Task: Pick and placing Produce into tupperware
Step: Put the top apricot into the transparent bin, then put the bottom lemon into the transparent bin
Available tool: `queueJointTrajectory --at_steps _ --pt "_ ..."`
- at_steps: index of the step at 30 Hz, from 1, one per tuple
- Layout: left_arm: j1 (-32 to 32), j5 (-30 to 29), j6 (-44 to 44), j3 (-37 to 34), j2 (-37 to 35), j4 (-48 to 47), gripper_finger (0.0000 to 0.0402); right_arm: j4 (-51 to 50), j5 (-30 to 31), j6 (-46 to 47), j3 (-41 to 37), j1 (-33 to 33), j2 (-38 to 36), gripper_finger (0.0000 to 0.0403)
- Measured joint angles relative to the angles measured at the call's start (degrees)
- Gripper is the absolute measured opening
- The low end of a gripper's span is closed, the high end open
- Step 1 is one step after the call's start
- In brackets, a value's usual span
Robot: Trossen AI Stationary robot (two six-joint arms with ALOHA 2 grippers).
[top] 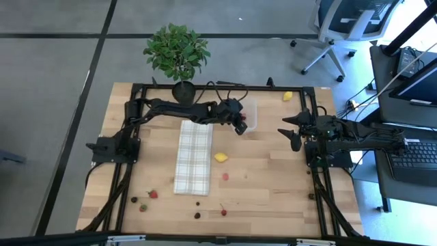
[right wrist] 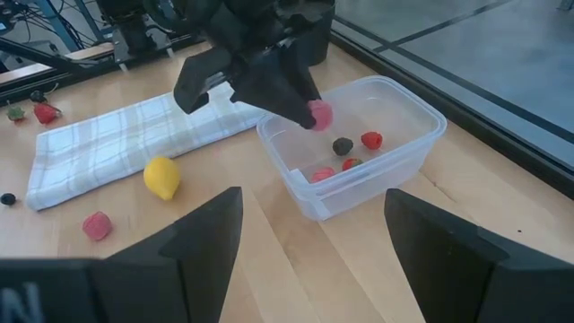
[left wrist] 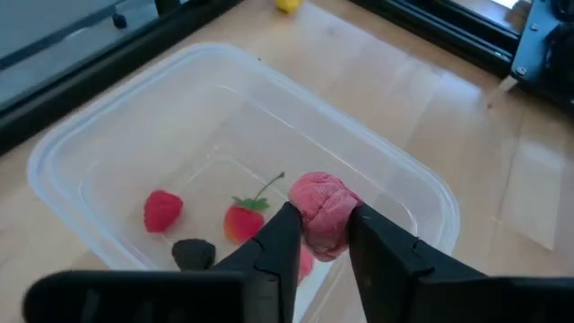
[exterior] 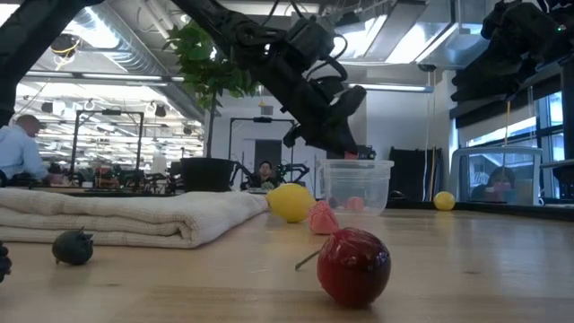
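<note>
High view, left to right. Lower left of the bench [top: 273, 184]: a red piece [top: 152, 195] and two dark pieces [top: 134, 199] beside it. Centre left: a folded checked cloth [top: 194, 157], long axis running up-down in the frame. Further small pieces sit along the lower edge, one dark [top: 197, 215] and one red with a stem [top: 223, 212].

The left arm reaches from the left side across the top of the cloth. The left end effector [left wrist: 321, 240] hangs over the open tupperware [top: 248, 113], upper centre of the high view, near the potted plant [top: 177, 52]. Its fingers [left wrist: 278, 247] pinch a pink raspberry-like piece [left wrist: 323, 213] just above the container's inside; whether the pinch is loosening I cannot tell.

Inside the tupperware: a red piece [left wrist: 162, 211], a strawberry-like piece with green cap [left wrist: 242, 220], a dark piece [left wrist: 193, 254], all on the floor of the container.

Centre of the bench, right of the cloth: a yellow lemon-like piece [top: 220, 157] and a pink piece [top: 225, 176] just below it. A second yellow piece [top: 287, 96] lies at the upper right, near the bench's far edge.

Right side: the right end effector [top: 289, 130] waits above the bench, well apart from the tupperware, fingers spread and holding nothing.

Low view, foreground: a red cherry-like piece [exterior: 353, 265] with stem, and a dark piece [exterior: 73, 247] at far left.
</note>
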Motion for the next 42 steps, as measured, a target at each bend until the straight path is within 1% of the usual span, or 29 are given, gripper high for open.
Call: queueJointTrajectory --at_steps 3,7,13,15,17,18,20,22,24,25,27,31,33,36,39,42 --pt "0.1 -0.1 0.0 0.0 0.0 -0.1 0.0107 0.0 0.0 0.0 0.0 0.0 0.0 0.0273" --pt "0.4 1.3 0.0 0.0 0.0 -0.1 0.0135 0.0 0.0 0.0 0.0 0.0 0.0 0.0273" --pt "0.7 2.5 1.6 0.2 0.0 -0.3 0.0206 0.0 0.0 0.0 0.0 0.0 0.0 0.0273" --pt "0.8 3.9 4.8 1.2 -0.4 -1.6 0.0227 0.0 0.0 0.0 0.0 0.0 0.0 0.0273" --pt "0.7 5.9 10.0 3.6 -1.4 -4.1 0.0243 0.0 0.0 0.0 0.0 0.0 0.0 0.0273" --pt "0.5 6.7 12.7 5.3 -2.1 -6.4 0.0249 0.0 0.0 0.0 0.0 0.0 0.0 0.0273" --pt "-0.5 8.0 18.3 9.2 -3.6 -14.3 0.026 0.0 0.0 0.0 0.0 0.0 0.0 0.0273" --pt "-2.0 8.4 22.7 13.9 -4.0 -23.7 0.0269 0.0 0.0 0.0 0.0 0.0 0.0 0.0273" --pt "-3.8 8.4 24.9 18.9 -3.8 -35.1 0.0276 0.0 0.0 0.0 0.0 0.0 0.0 0.0273" --pt "-4.8 8.2 24.9 21.4 -3.7 -40.4 0.0279 0.0 0.0 0.0 0.0 0.0 0.0 0.0273" --pt "-6.9 8.1 22.8 24.5 -3.9 -46.3 0.0284 0.0 0.0 0.1 0.0 0.0 0.0 0.0273" --pt "-11.2 8.0 14.6 25.7 -3.6 -51.0 0.0283 0.0 0.0 0.2 0.0 0.0 0.0 0.0273" --pt "-13.3 8.0 13.7 25.7 -3.7 -51.8 0.0281 0.0 0.0 0.2 0.0 0.0 0.0 0.0273" --pt "-15.9 8.1 13.7 23.5 -3.6 -52.4 0.028 0.0 0.0 0.1 0.0 0.0 0.0 0.0273" --pt "-17.2 8.0 10.9 19.6 -2.9 -52.3 0.0282 0.0 0.0 0.1 0.0 0.0 0.0 0.0273" --pt "-17.9 6.8 9.4 15.0 -3.1 -48.5 0.0284 0.0 0.0 0.0 0.0 0.0 0.0 0.0273"
